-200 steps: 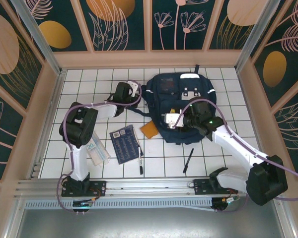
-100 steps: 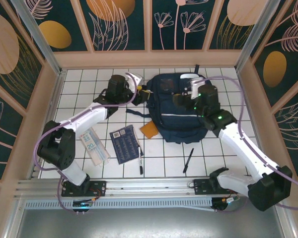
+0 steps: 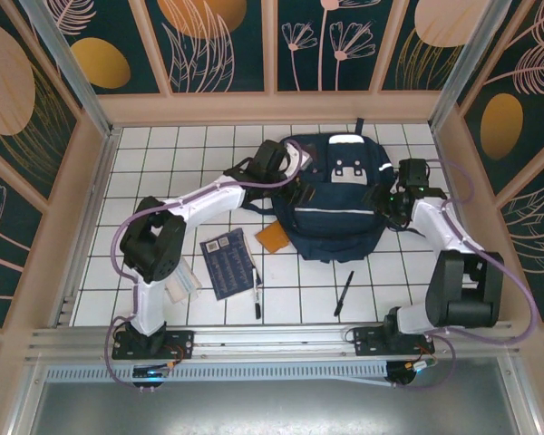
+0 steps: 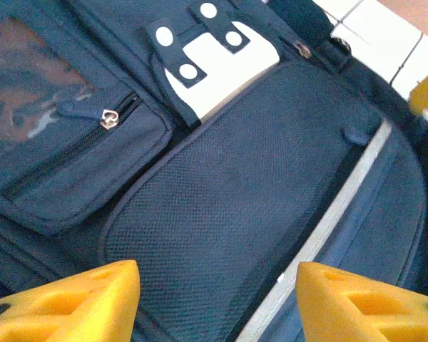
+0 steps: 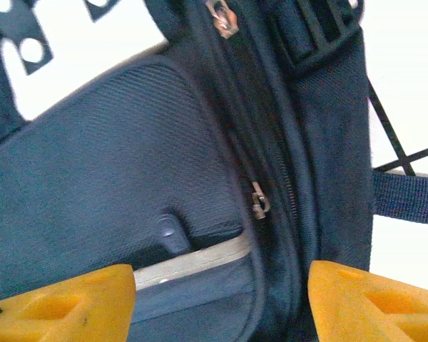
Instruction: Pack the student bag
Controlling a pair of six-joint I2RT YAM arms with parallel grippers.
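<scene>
Navy fabric student bag [image 3: 337, 204], flat on tiled table [image 3: 163, 154], far centre; left gripper [image 4: 215, 288] at left flank, right gripper [image 5: 221, 285] at right flank; jaws of both apart, nothing clamped

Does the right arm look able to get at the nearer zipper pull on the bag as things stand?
Likely yes: the right fingers stand apart, and the nearer zipper pull on the bag lies bare just ahead between them, with nothing over it.

No words can be read; the dark booklet [image 3: 227, 263] carries white print too small to make out.
</scene>
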